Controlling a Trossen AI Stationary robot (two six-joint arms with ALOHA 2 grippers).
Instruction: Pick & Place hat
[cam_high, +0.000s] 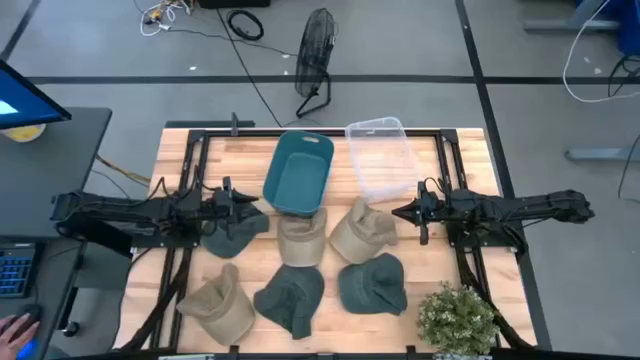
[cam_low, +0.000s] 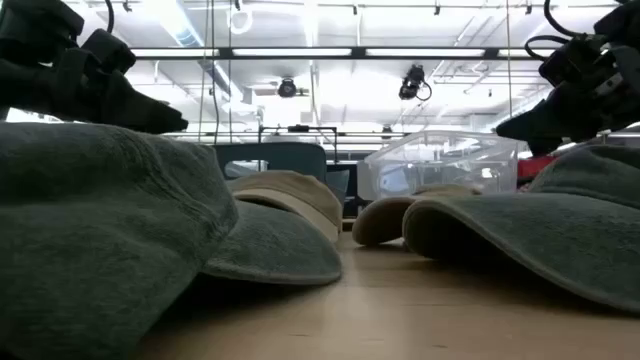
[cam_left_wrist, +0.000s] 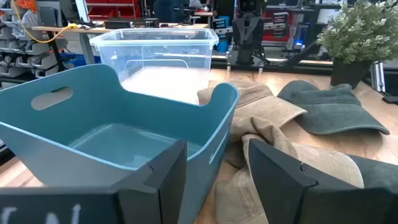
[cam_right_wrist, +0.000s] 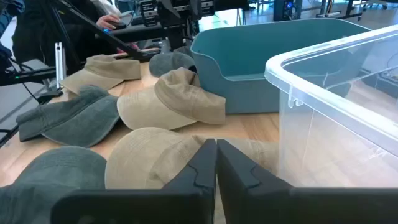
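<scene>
Several baseball caps lie on the wooden table: green ones (cam_high: 235, 232), (cam_high: 372, 285), (cam_high: 290, 298) and tan ones (cam_high: 302, 238), (cam_high: 360, 232), (cam_high: 218, 305). A teal bin (cam_high: 298, 172) and a clear plastic bin (cam_high: 380, 155) stand at the far side. My left gripper (cam_high: 250, 205) hovers open over the left green hat, beside the teal bin (cam_left_wrist: 93, 130). My right gripper (cam_high: 400, 212) hovers shut just right of a tan hat (cam_right_wrist: 155, 155), near the clear bin (cam_right_wrist: 348, 106). Both hang above the table in the low view.
A potted plant (cam_high: 458, 318) stands at the near right corner. The black frame rails (cam_high: 190, 160) run along the table's left and right sides. Bare wood shows at the far left (cam_high: 240, 155) and between the hats and the near edge.
</scene>
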